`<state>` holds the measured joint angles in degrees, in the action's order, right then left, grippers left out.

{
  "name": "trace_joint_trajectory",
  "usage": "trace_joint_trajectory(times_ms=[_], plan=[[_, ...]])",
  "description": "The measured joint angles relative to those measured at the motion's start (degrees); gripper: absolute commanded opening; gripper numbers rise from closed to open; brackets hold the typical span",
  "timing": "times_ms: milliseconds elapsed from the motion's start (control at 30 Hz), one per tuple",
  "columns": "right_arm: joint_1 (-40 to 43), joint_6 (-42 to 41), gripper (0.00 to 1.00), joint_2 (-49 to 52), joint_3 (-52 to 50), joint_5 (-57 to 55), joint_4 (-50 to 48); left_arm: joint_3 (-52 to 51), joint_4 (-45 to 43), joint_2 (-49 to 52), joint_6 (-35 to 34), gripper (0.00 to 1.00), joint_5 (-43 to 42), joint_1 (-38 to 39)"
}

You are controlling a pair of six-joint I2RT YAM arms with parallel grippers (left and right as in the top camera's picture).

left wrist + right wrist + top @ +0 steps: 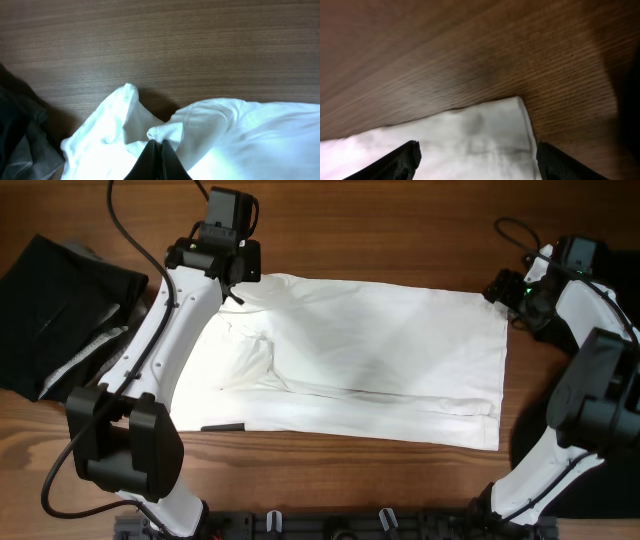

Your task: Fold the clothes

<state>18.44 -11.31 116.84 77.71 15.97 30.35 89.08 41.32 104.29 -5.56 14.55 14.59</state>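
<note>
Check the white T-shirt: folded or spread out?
Partly folded: the white T-shirt lies flat, one sleeve and long edge turned over its body.

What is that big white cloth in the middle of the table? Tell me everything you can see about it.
It is a plain white T-shirt of soft, lightly creased cloth, spread flat on the wooden table as a long rectangle, with one sleeve folded inward near its left end. A small dark label sits at its near edge. The left end effector pinches bunched cloth at one far corner. The right end effector, open, straddles the other.
</note>
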Motion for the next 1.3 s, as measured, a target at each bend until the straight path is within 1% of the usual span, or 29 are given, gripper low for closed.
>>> trace_joint_trajectory(times_ms=[67,100,200,233,267,300,333,367,400,433,567,733,867,933,967,1033,1133,1167,1300], plan=[[0.0,-0.2,0.78,0.9,0.1,0.0,-0.7,0.0,0.1,0.0,-0.8,0.04,0.2,0.0],[0.0,-0.2,0.73,0.9,0.3,-0.2,-0.9,0.0,0.2,0.0,-1.0,0.04,0.3,-0.1],[0.0,-0.5,0.42,1.1,0.3,-0.2,-1.0,0.0,0.3,0.0,-1.4,0.04,0.6,-0.2],[0.0,-0.6,0.36,1.2,0.3,-0.2,-0.9,0.0,0.3,0.0,-1.5,0.04,0.6,-0.2],[0.0,-0.7,0.24,1.2,0.3,-0.3,-0.6,0.0,0.3,0.0,-1.7,0.04,0.6,-0.2],[0.0,-0.9,0.19,1.2,0.3,-0.4,-0.4,0.0,0.3,0.0,-2.0,0.04,0.6,-0.2],[0.0,-0.5,0.18,1.2,0.3,-0.5,-0.1,0.0,0.3,0.0,-2.2,0.04,0.6,-0.2],[0.0,-0.7,0.13,1.2,0.3,-0.6,0.3,0.0,0.3,0.0,-2.4,0.04,0.6,-0.2],[0.0,-0.8,0.06,1.2,0.3,-0.7,0.5,0.0,0.3,0.0,-2.5,0.04,0.6,-0.2],[0.0,-0.9,0.04,1.2,0.3,-0.8,0.4,0.0,0.3,0.0,-2.6,0.04,0.6,-0.2],[0.0,-0.8,0.04,1.2,0.3,-1.0,0.5,0.0,0.4,-0.1,-2.8,0.04,0.8,-0.3],[0.0,-0.8,0.04,0.1,0.3,-1.1,2.9,0.0,2.6,-1.1,-2.9,0.04,3.1,-0.3],[0.0,-1.4,0.04,-6.5,0.3,-1.1,7.3,0.0,4.4,-5.1,-3.0,0.04,4.1,-0.3],[0.0,-1.8,0.04,-9.6,0.3,-1.1,8.8,0.0,6.6,-7.8,-3.1,0.04,4.4,-0.4],[0.0,-2.4,0.04,-13.4,0.3,-1.0,9.8,0.0,8.6,-10.0,-3.6,0.04,4.5,-0.5],[0.0,-2.6,0.04,-16.2,0.4,-1.1,10.8,0.0,9.7,-12.0,-4.0,0.04,4.6,-0.7],[0.0,-3.0,0.04,-19.0,0.5,-1.7,15.3,0.0,13.0,-13.6,-4.4,0.04,5.0,-1.7],[0.0,-3.7,0.04,-19.3,0.6,-2.5,18.2,0.0,14.3,-13.7,-4.6,0.04,5.0,-1.9],[0.0,-7.3,0.04,-19.4,0.5,-7.8,27.0,0.0,22.0,-13.6,-6.6,0.04,5.1,-2.9]])
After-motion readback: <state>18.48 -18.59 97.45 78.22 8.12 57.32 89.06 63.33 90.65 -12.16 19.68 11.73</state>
